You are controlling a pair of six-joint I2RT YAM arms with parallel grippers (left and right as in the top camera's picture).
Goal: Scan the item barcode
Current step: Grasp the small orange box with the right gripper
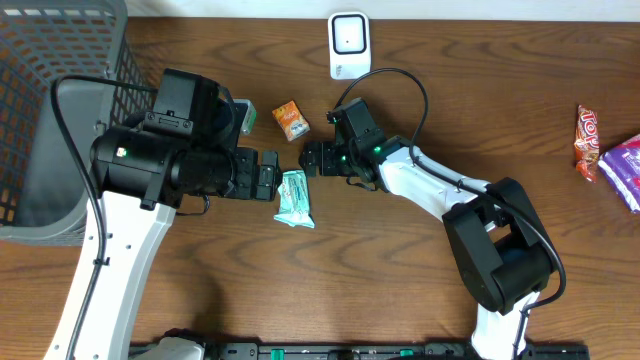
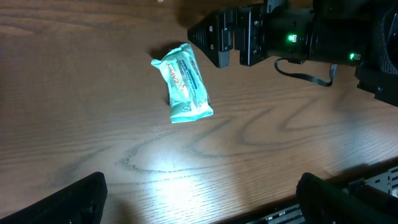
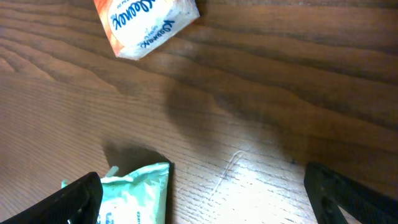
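Teal packet (image 1: 295, 198), perhaps wipes, on table (image 1: 400, 290)

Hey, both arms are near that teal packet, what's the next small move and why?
Probably move the right end effector a little further left around the teal plastic packet and close. The packet lies flat on the brown wooden table, untouched, just ahead of that open end effector. The left end effector is open too, holding nothing.
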